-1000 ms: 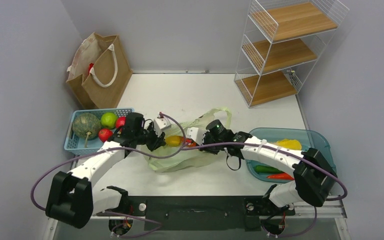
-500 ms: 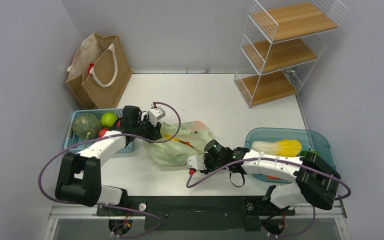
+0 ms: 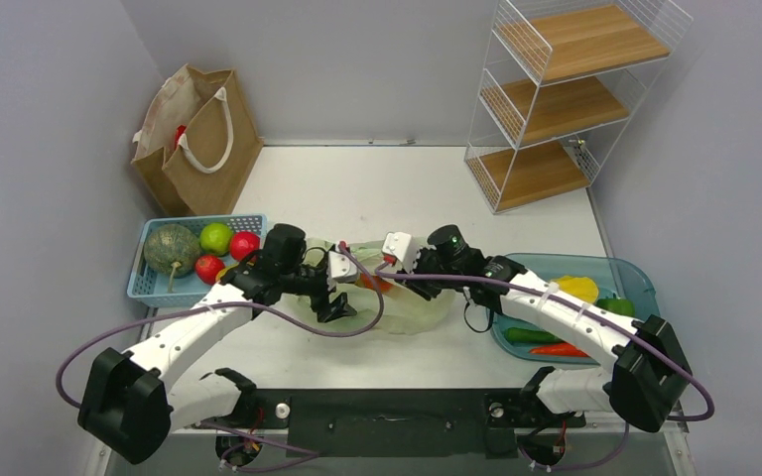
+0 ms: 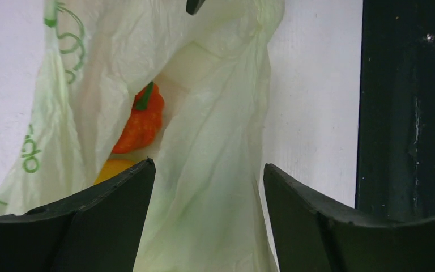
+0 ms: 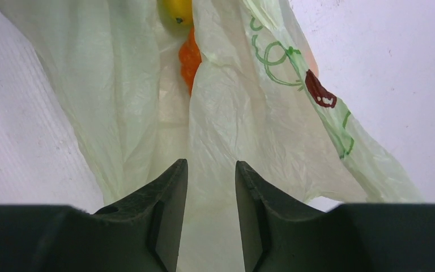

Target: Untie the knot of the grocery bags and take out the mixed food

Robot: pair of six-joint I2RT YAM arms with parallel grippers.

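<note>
Top external: pale green plastic bag [image 3: 407,307] lies crumpled on the tabletop [image 3: 377,188], midway between left and right edges, nearer the near edge than the far one. Both arms reach in over it, one from each side. Brown paper bag [image 3: 198,149] stands upright at the far left corner, white rope handles up. Blue basket [image 3: 149,288] sits at the left edge and holds a ribbed green squash [image 3: 172,248], a green fruit [image 3: 216,238] and two red fruits. Teal tray [image 3: 635,283] is at the right edge with a white-yellow cabbage [image 3: 575,288] and a red chili [image 3: 558,349]. White wire shelf [image 3: 566,99] stands at the far right corner.

Left wrist: left gripper [image 4: 207,164] has its fingers spread wide. Bag film runs through the gap and nothing is pinched. Inside the bag are a ribbed orange piece [image 4: 141,122] with a green stem and, just below it, a yellow-orange fruit [image 4: 113,168].

Right wrist: right gripper [image 5: 210,163] has its fingers close together with a narrow gap. Bag film fills that gap; cannot tell whether they grip it. The bag's green print and a red mark show on the film.

The knot cannot be made out in any view.
</note>
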